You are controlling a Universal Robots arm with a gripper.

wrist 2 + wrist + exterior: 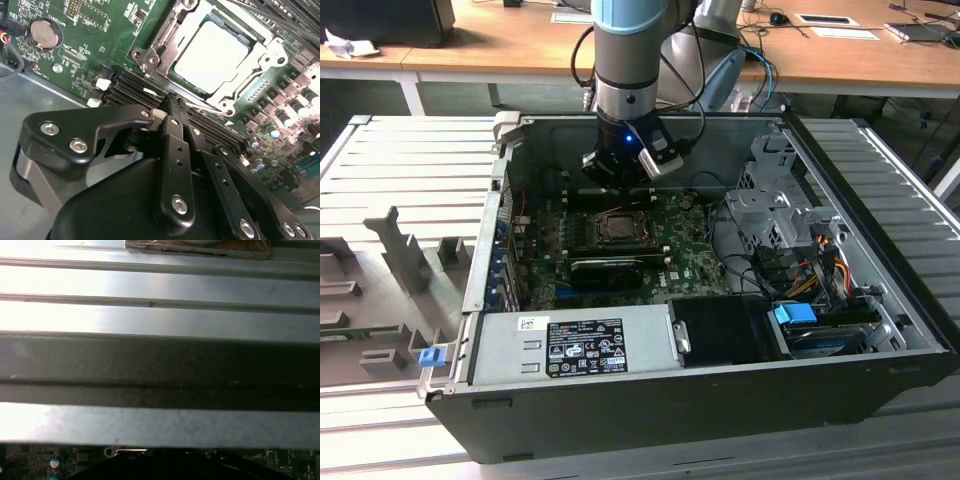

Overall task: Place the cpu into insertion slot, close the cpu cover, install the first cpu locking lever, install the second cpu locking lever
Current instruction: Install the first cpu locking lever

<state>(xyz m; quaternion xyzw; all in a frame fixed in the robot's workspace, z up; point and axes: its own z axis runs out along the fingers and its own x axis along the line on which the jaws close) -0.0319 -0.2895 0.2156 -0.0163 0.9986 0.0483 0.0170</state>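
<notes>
Black gripper (pixel 172 107) linkage crowds the second wrist view, fingers pinched together on nothing, tips just beside the socket. Beyond them the cpu (pixel 212 57) already lies seated, and the cpu cover (pixel 265 55) appears folded down around it. Judging by this, a locking lever is the step: press squarely along the lever, never on the silvery chip

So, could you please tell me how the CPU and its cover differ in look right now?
The pale silvery square cpu is a solid flat plate; the grey metal cpu cover is an open frame around it. The cpu has a smooth, plain top; the cpu cover carries raised tabs and corner screws. Both are metal and lie flat on the socket, near the black claw.
</notes>
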